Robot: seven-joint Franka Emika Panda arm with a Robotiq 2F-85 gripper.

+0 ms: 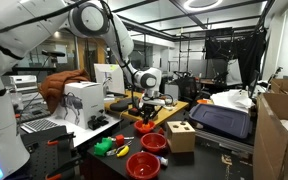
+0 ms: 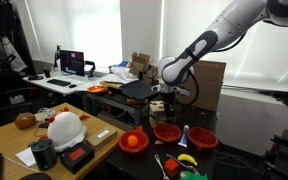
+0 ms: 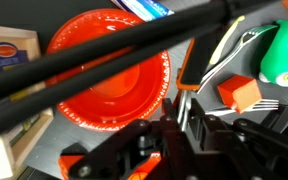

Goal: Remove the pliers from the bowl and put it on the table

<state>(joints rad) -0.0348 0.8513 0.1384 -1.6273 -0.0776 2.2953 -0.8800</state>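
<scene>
My gripper [image 1: 149, 101] [image 2: 162, 101] hangs over the black table [image 1: 212, 156] [image 2: 114, 165], just above the small red bowl [image 1: 152, 141] [image 2: 167, 131]. In the wrist view the fingers [image 3: 180, 128] are shut on the pliers [image 3: 190, 62], whose orange handles stick out past the fingers. The red bowl [image 3: 109, 65] lies below and to the left and looks empty. In both exterior views the pliers hang under the gripper, clear of the bowl.
A wider red bowl [image 1: 144, 165] [image 2: 202, 137], an orange bowl [image 1: 144, 127] [image 2: 134, 141] and a wooden cube [image 1: 181, 135] stand close by. Green and yellow items [image 1: 109, 148] [image 2: 184, 165], an orange block [image 3: 239, 92] and a fork [image 3: 269, 103] lie beside them.
</scene>
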